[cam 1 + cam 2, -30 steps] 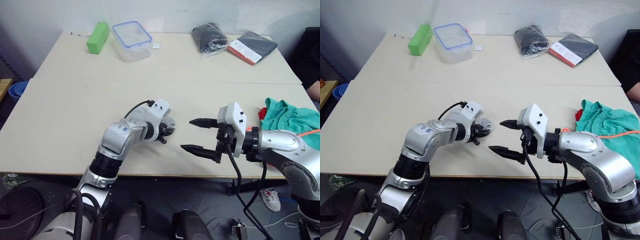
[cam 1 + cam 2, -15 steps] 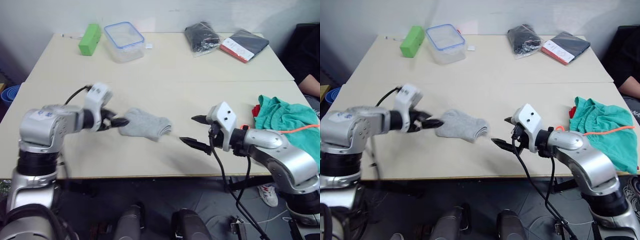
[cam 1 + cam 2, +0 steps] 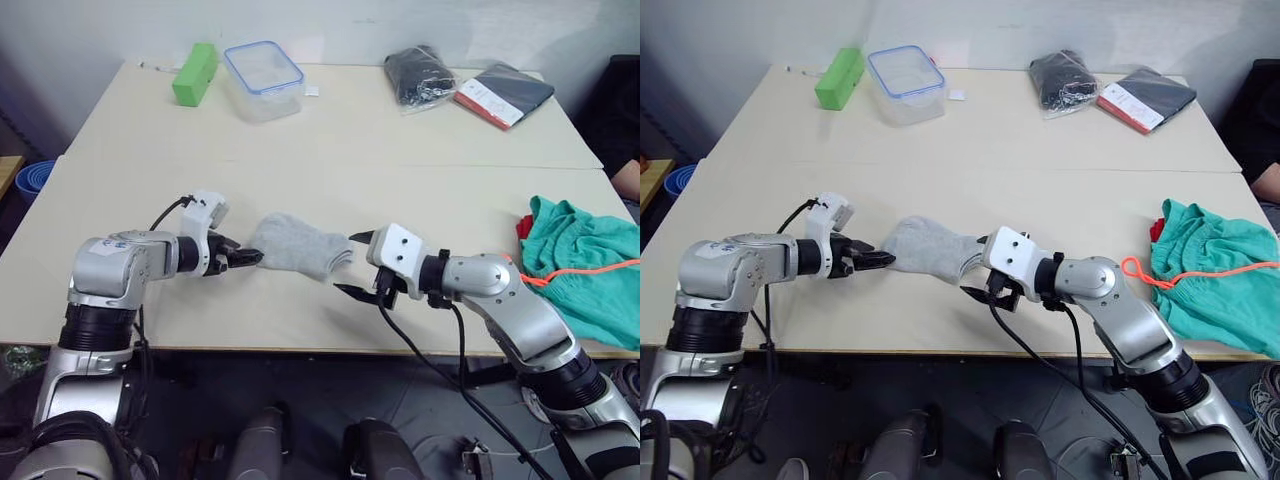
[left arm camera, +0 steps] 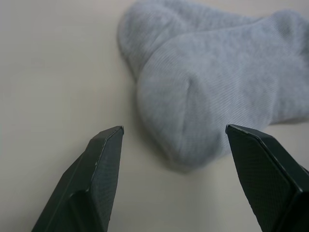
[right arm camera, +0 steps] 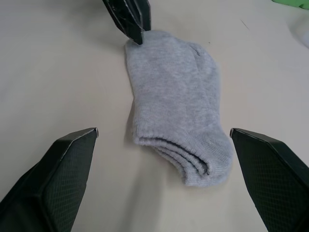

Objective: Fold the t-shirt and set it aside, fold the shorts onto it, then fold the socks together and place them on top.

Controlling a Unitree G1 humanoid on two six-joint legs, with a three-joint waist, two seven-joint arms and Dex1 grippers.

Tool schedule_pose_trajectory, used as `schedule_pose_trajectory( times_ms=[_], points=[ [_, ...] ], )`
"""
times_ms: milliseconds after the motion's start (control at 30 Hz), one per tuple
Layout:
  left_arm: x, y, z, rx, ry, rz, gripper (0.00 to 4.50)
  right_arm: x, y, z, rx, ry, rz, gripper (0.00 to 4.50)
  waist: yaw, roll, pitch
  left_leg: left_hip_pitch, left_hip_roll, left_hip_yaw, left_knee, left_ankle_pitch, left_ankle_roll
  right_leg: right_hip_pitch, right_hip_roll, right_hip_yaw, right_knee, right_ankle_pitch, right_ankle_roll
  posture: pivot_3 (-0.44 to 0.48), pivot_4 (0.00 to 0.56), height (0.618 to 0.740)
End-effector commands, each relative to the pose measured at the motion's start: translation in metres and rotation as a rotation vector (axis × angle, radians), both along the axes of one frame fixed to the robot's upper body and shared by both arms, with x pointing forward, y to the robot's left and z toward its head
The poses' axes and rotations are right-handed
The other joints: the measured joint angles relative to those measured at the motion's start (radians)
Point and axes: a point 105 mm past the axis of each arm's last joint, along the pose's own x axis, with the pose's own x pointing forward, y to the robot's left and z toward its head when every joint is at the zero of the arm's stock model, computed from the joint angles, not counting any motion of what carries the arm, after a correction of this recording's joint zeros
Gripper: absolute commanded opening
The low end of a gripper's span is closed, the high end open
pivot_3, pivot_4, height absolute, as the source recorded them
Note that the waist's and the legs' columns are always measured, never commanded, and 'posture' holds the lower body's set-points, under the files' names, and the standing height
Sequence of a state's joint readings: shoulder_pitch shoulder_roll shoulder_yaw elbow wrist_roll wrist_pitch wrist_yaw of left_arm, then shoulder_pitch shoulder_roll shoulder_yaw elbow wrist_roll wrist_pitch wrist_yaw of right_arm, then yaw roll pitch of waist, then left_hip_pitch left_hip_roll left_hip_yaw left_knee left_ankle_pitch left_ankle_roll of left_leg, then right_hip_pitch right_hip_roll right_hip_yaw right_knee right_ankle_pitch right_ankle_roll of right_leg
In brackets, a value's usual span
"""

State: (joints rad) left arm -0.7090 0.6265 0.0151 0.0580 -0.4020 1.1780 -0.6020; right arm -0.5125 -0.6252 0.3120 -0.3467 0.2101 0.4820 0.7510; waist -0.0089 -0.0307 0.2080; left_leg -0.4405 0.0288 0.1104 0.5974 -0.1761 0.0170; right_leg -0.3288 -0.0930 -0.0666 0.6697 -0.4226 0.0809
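green block (image 3: 195, 73), clear lidded container (image 3: 263, 79), black bag (image 3: 419, 74), red-edged packet (image 3: 503, 95), beige table (image 3: 320, 150)

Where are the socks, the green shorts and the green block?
socks (image 3: 298, 246), left eye view, middle of the grey knit.
shorts (image 3: 585, 262), left eye view, middle of the teal fabric.
green block (image 3: 195, 74), left eye view, its top face.

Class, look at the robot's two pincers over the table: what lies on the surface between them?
The socks lie stacked between the left pincer and the right pincer, both open. The eye views and the right wrist view show it.
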Motion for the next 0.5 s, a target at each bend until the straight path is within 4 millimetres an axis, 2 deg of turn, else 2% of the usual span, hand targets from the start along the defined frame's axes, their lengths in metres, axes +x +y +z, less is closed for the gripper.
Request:
schedule_pose_trajectory(
  times_ms=[33, 167, 367, 500],
  points=[
    [0.006, -0.001, 0.005, 0.0, -0.032, 0.006, 3.16, -0.01, 0.003, 0.022, 0.066, -0.052, 0.047, 4.5, -0.003, 0.0, 0.0, 0.0, 0.0, 0.0, 0.0, 0.0, 0.0, 0.0, 0.0, 0.0, 0.0, 0.0, 0.0, 0.0, 0.15, 0.74],
    [0.009, -0.005, 0.003, 0.0, -0.035, -0.005, 2.05, -0.013, 0.002, 0.024, 0.08, -0.046, 0.038, 4.5, 0.001, 0.0, 0.0, 0.0, 0.0, 0.0, 0.001, 0.0, 0.0, 0.0, 0.0, 0.0, 0.001, 0.0, 0.0, 0.0, 0.15, 0.74],
    [0.008, -0.007, 0.0, 0.011, -0.036, -0.022, 0.03, -0.016, -0.002, 0.025, 0.096, -0.03, 0.008, 4.5, 0.002, 0.0, 0.0, 0.0, 0.0, 0.0, 0.001, 0.0, 0.0, 0.0, 0.0, 0.0, 0.001, 0.0, 0.0, 0.0, 0.15, 0.74],
    [0.006, -0.009, 0.011, 0.012, -0.063, -0.044, 0.01, -0.016, -0.004, 0.024, 0.097, -0.024, -0.004, 4.5, 0.003, 0.0, 0.0, 0.001, 0.0, 0.0, 0.001, 0.0, 0.0, 0.001, 0.0, 0.0, 0.001, 0.0, 0.0, 0.0, 0.15, 0.74]
  ],
)
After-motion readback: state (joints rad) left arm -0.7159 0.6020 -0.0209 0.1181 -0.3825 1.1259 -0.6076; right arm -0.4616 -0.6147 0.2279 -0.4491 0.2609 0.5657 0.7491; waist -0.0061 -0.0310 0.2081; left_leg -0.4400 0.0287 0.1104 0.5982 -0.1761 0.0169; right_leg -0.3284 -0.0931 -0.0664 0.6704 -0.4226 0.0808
